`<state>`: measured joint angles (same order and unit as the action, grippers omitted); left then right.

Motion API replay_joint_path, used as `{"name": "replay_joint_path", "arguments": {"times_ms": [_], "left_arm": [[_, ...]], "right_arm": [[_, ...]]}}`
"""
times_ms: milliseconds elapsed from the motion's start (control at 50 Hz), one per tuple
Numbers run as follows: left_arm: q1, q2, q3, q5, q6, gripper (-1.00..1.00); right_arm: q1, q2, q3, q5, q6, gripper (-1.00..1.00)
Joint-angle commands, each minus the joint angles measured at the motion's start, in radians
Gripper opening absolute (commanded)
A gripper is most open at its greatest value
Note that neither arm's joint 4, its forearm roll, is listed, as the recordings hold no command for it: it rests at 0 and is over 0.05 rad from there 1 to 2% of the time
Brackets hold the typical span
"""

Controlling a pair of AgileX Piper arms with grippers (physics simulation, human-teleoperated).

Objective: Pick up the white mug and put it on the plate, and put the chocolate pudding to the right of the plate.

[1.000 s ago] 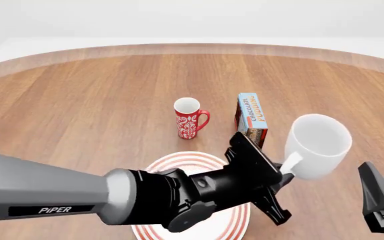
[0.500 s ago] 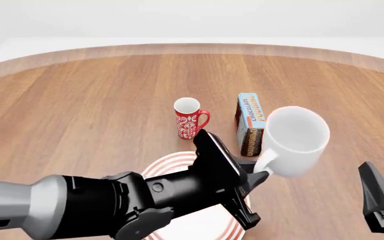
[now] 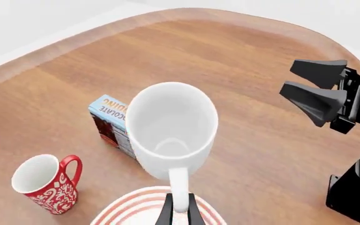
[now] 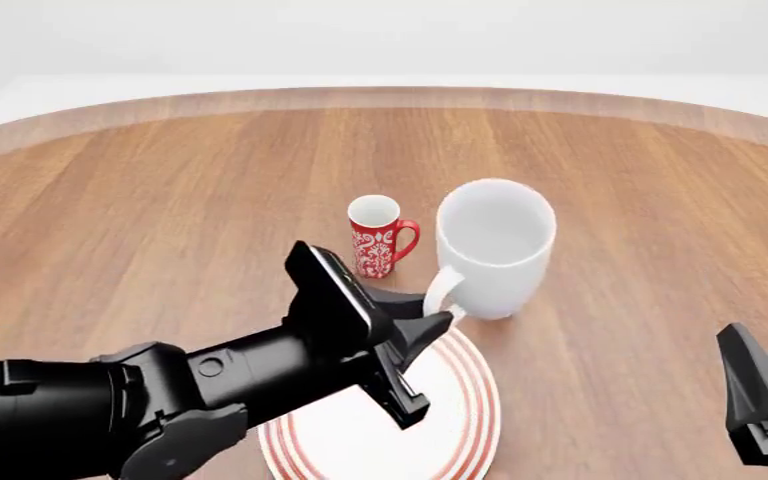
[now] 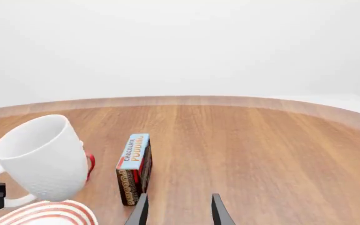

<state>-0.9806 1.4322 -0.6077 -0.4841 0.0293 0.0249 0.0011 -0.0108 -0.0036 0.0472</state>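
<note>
We see the wooden table [image 4: 157,200] whole only from the front, where the left arm [image 4: 117,410] reaches across the near side and the white mug [image 4: 494,248] hides the pudding box entirely. The right wrist view shows that box [image 5: 134,168] standing on edge on the table, just right of the lifted mug [image 5: 42,157]; the left wrist view shows it [image 3: 112,124] partly behind the mug [image 3: 170,129].

The plate [image 4: 458,420], white with red rings, lies at the near middle. The mug, glossy, plain and wide-mouthed, is held in the air, tilted, above the plate's far edge. The left gripper [image 4: 427,322] is clamped on its 1 loop handle, as the right wrist view confirms.

The right gripper [image 5: 176,208] hovers at the near right with its 2 fingers parted and nothing between them.

The red mug [image 4: 380,238] stands upright beyond the plate, left of the white mug.
</note>
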Motion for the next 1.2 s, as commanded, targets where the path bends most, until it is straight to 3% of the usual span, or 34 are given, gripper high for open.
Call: {"name": "replay_joint_path", "arguments": {"times_ms": [20,760,1200], "left_arm": [[0.068,-0.074,0.080,-0.025,-0.004,-1.00],[0.174,-0.104,0.276,-0.110,-0.074,-1.00],[0.173,0.028,0.348,-0.245,-0.121,-1.00]], "right_arm": [[-0.001,0.000,0.001,0.000,-0.001,1.00],[0.002,0.000,0.001,-0.002,-0.003,1.00],[0.003,0.000,0.000,-0.002,-0.004,1.00]]}}
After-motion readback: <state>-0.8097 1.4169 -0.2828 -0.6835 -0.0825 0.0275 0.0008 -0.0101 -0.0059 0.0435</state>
